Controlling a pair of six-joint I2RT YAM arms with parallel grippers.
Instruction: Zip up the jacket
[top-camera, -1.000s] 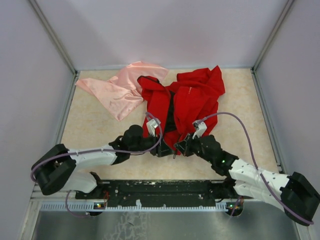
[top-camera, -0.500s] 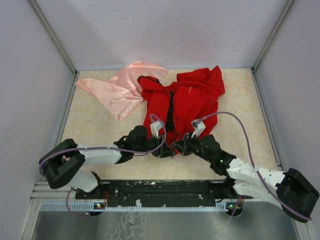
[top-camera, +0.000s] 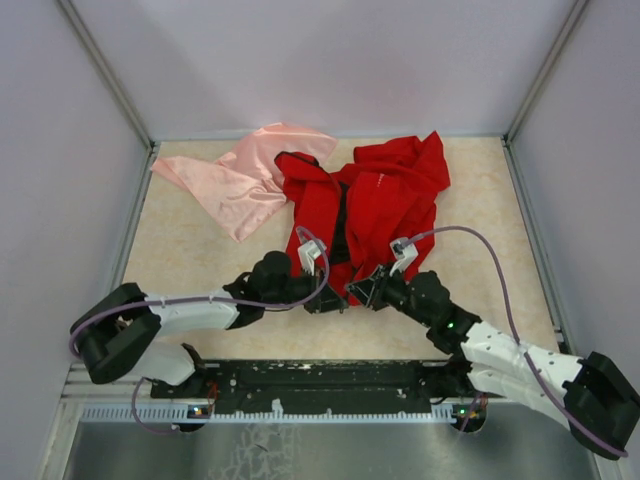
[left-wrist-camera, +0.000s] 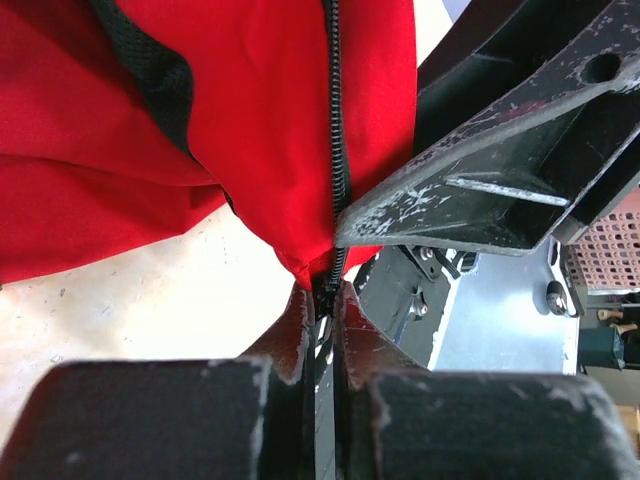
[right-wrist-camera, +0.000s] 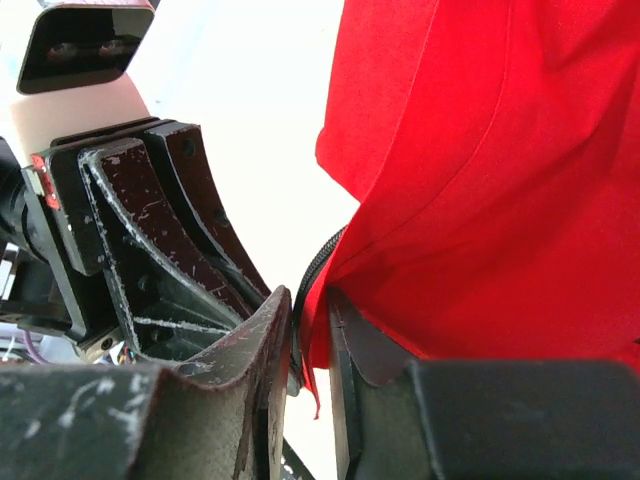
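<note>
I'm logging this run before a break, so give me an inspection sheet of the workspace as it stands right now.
Surface: beige speckled table.
Job's things: red jacket, crumpled, front open in the top view; black zipper runs down to the hem.
Clutter: pink cloth at the jacket's left.
Grippers: left gripper shut on the jacket hem at the zipper's bottom end; right gripper slightly open around the jacket's other hem edge; the two sit close together.
Cables: purple cable along the left arm; right cable loops over the table, off the jacket.
Surroundings: pale walls on three sides; black mounting plate at the near edge.
</note>
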